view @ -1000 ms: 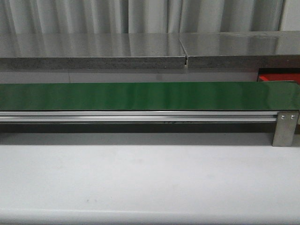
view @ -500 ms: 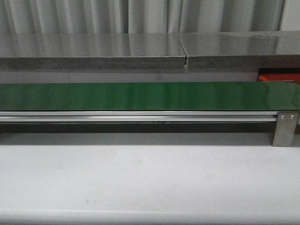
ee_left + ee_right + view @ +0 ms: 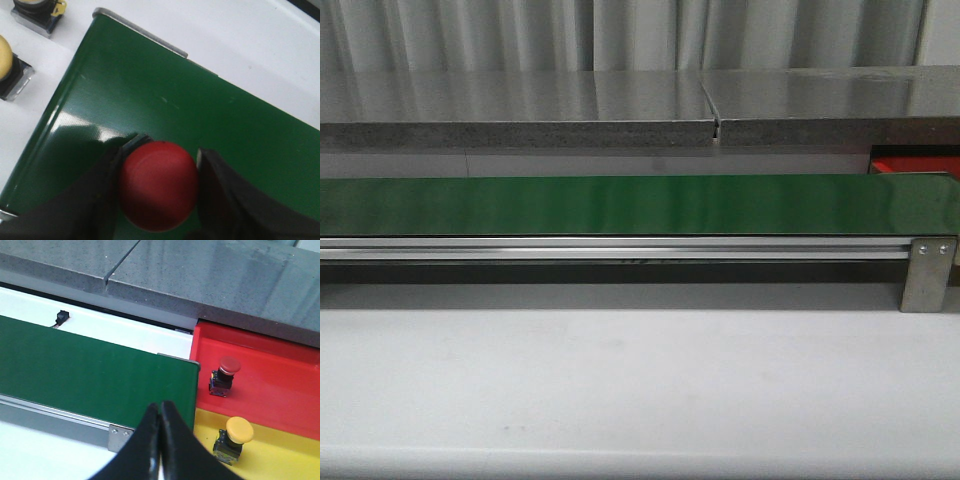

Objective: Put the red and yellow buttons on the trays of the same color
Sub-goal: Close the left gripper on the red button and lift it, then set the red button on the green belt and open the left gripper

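In the left wrist view a red button (image 3: 157, 185) sits between the dark fingers of my left gripper (image 3: 160, 152), over the end of the green belt (image 3: 150, 90). Both fingers press against its round cap. My right gripper (image 3: 161, 407) is shut with nothing in it, above the other end of the belt (image 3: 90, 365). Beyond that end lie a red tray (image 3: 280, 375) holding a red button (image 3: 225, 372) and a yellow tray (image 3: 290, 445) holding a yellow button (image 3: 235, 435). Neither gripper shows in the front view.
Two yellow buttons (image 3: 4, 62) (image 3: 37, 12) stand on the white surface beside the belt's end. The front view shows the long green belt (image 3: 620, 205), its metal bracket (image 3: 928, 275), a corner of the red tray (image 3: 915, 163) and a grey stone ledge (image 3: 520, 110) behind.
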`<action>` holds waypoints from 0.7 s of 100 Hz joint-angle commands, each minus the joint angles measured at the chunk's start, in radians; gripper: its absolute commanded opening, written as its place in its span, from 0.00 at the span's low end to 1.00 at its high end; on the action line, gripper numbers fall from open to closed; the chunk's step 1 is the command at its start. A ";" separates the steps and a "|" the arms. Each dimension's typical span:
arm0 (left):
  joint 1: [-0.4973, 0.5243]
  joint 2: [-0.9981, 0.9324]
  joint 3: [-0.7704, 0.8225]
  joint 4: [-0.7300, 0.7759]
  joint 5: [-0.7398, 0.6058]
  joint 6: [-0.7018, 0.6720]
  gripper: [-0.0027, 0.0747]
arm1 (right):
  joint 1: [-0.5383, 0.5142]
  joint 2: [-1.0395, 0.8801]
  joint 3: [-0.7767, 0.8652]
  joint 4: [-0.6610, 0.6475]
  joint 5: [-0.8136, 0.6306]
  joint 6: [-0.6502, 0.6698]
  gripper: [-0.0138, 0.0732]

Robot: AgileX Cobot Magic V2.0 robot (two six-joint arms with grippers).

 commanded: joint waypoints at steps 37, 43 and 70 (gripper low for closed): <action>-0.006 -0.031 -0.035 -0.109 0.008 0.133 0.79 | 0.003 -0.006 -0.027 0.016 -0.047 -0.009 0.08; -0.006 -0.031 -0.036 -0.127 0.008 0.133 0.93 | 0.003 -0.006 -0.027 0.016 -0.047 -0.009 0.08; 0.013 -0.080 -0.056 -0.129 0.003 0.151 0.84 | 0.003 -0.006 -0.027 0.016 -0.047 -0.009 0.08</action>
